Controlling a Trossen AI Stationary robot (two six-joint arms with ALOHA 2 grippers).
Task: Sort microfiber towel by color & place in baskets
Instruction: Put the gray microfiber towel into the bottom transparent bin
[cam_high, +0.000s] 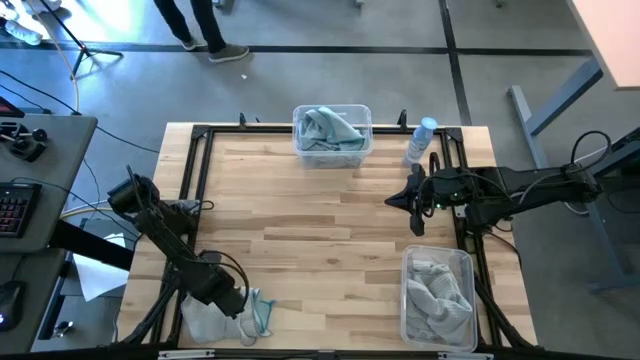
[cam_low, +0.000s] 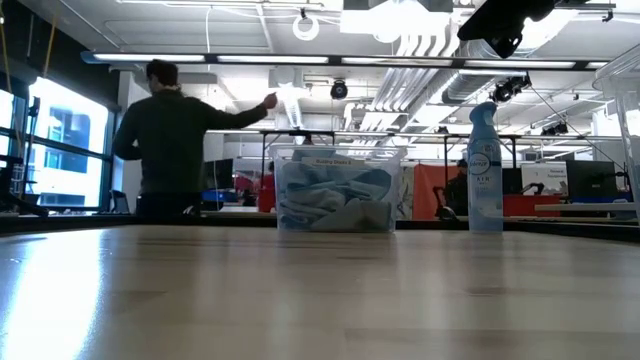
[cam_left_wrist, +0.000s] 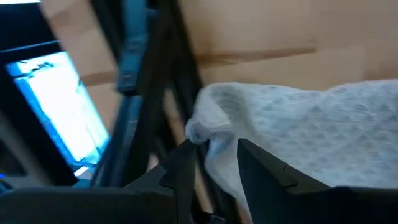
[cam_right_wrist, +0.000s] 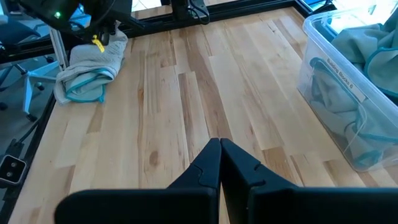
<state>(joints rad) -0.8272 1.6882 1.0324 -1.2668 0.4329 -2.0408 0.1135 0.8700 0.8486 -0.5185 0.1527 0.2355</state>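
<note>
Towels (cam_high: 215, 318), grey and teal, are heaped at the counter's (cam_high: 320, 215) near left corner, soft and light; a raised fold should be pinched. Left fingers (cam_left_wrist: 214, 158) are parted around grey cloth, right fingers (cam_right_wrist: 219, 152) closed, empty.

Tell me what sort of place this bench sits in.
Most likely a robotics lab in an open industrial workspace: exposed ceiling ducts, a concrete floor around the wooden table, and a keyboard on a side desk.
</note>
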